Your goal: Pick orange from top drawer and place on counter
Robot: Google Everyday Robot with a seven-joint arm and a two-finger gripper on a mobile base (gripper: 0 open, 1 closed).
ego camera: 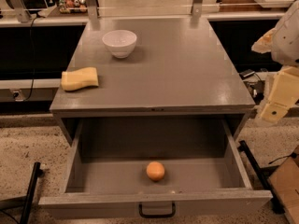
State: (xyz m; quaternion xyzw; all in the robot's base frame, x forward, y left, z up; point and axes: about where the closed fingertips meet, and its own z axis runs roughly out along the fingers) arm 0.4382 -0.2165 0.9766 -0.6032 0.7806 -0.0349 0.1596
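The orange (155, 171) lies on the floor of the open top drawer (74, 164), near the front middle, just behind the front panel with the black loop handle (157, 212). The grey counter (177, 73) is above it. My gripper (279, 97) hangs at the right edge of the view, beside the counter's right side. It is up and to the right of the orange, well apart from it, and holds nothing I can see.
A white bowl (119, 42) stands at the counter's back left. A yellow sponge (80, 78) lies at its left edge. Black bars stand on the floor at the drawer's left (31, 190) and right (254, 167). A cardboard box (286, 183) is at the lower right.
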